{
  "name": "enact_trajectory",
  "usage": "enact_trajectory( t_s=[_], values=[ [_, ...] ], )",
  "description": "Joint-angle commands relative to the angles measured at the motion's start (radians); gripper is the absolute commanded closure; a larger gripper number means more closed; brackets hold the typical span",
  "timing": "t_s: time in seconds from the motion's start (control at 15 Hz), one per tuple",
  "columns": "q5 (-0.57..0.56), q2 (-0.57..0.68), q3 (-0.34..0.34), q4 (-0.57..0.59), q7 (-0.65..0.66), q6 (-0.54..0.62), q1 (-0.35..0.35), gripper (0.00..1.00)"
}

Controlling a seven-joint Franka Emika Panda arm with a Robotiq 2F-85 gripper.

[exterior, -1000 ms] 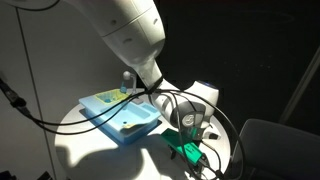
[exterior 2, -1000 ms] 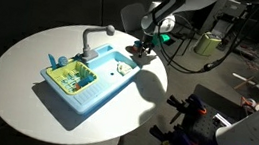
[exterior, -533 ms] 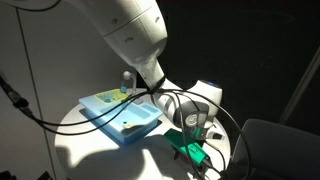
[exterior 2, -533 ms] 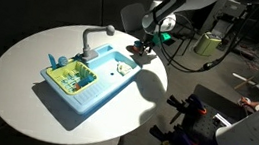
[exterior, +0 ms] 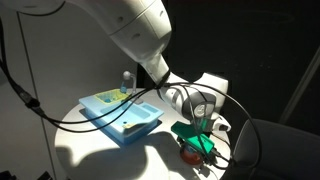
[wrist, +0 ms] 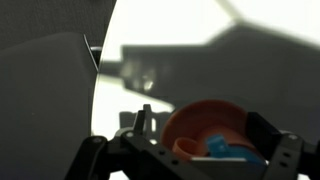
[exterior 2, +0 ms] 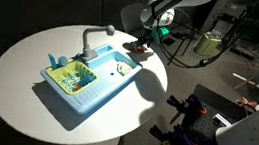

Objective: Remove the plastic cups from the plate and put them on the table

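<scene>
In the wrist view the round orange plate (wrist: 205, 112) lies between my two fingers. On it stands a bright-blue plastic cup (wrist: 228, 150), with a small orange cup (wrist: 186, 148) beside it. My gripper (wrist: 205, 128) is open, its fingers on either side of the plate and touching neither cup. In both exterior views the gripper (exterior 2: 144, 41) (exterior: 197, 128) hangs over the plate (exterior 2: 138, 52) (exterior: 190, 153) near the edge of the white round table (exterior 2: 23, 79). The cups are too small to make out there.
A large light-blue rectangular tray (exterior 2: 92, 90) (exterior: 120, 127) with a greyish upright faucet-like piece (exterior 2: 93, 40) sits mid-table and holds yellow-green items. Cables hang from my arm. Chairs and equipment stand beyond the table's edge.
My wrist has shifted a little, to the right in an exterior view, and the orange plate now shows beneath the gripper. The tray has not moved.
</scene>
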Motion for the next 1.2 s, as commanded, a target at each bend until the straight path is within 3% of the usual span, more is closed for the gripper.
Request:
enact_trajectory(
  t_s=[0.0,1.13],
  values=[
    [-0.027,0.042,0.001,0.085,-0.005,-0.055,-0.004,0.0],
    [-0.043,0.139,0.011,0.251,-0.008,-0.127,0.0,0.0]
  ],
)
